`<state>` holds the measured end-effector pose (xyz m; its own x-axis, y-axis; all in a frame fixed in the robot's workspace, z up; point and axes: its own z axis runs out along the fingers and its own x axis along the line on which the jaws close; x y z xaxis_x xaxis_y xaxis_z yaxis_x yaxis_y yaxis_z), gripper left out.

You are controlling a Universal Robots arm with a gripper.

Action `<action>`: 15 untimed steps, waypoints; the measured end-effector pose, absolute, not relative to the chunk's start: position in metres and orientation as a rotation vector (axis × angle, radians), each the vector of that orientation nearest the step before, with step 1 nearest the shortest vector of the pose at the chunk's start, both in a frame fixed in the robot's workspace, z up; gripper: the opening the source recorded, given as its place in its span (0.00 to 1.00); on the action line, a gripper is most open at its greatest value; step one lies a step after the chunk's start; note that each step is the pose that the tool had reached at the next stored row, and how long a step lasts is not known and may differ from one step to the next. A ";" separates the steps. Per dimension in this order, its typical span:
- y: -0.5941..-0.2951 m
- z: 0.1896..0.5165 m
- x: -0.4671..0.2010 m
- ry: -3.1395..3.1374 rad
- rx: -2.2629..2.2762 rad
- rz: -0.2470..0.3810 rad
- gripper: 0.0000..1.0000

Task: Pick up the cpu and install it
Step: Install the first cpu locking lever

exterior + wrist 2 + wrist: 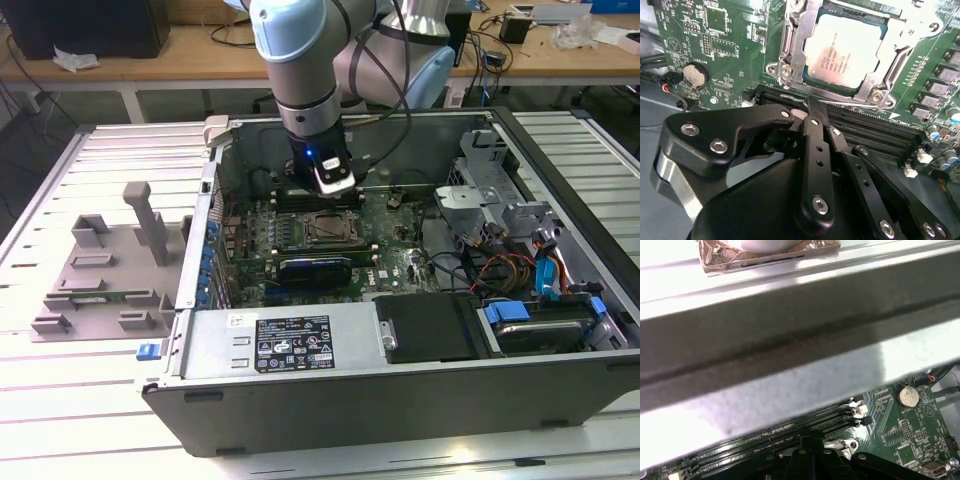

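Observation:
The cpu (842, 50), a flat square chip with a silvery-grey top, lies in the metal-framed socket (792, 47) on the green motherboard (715, 45). In the exterior view the socket (328, 229) sits mid-board inside the open computer case (400, 400). My gripper (812, 107) hovers just beside the socket over the dark memory slots (875, 132), its black fingers closed together with nothing between them. It hangs from the arm above the board (325, 195) in the exterior view. Its black links (812, 457) also appear in the first wrist view.
A grey plastic tray (110, 270) with upright blocks lies outside the case on the exterior view's left. Inside the case are a dark expansion card (315, 268), a labelled metal box (290, 340), drives and cables (530, 300). A case wall (790, 340) and a coin battery (907, 396) are close by.

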<state>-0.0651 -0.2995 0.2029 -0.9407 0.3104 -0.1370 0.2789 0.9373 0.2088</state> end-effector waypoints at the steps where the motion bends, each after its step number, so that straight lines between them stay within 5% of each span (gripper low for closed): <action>1: -0.299 0.202 -0.065 2.924 0.454 0.279 0.11; 15: -0.300 0.199 -0.065 2.918 0.473 0.272 0.11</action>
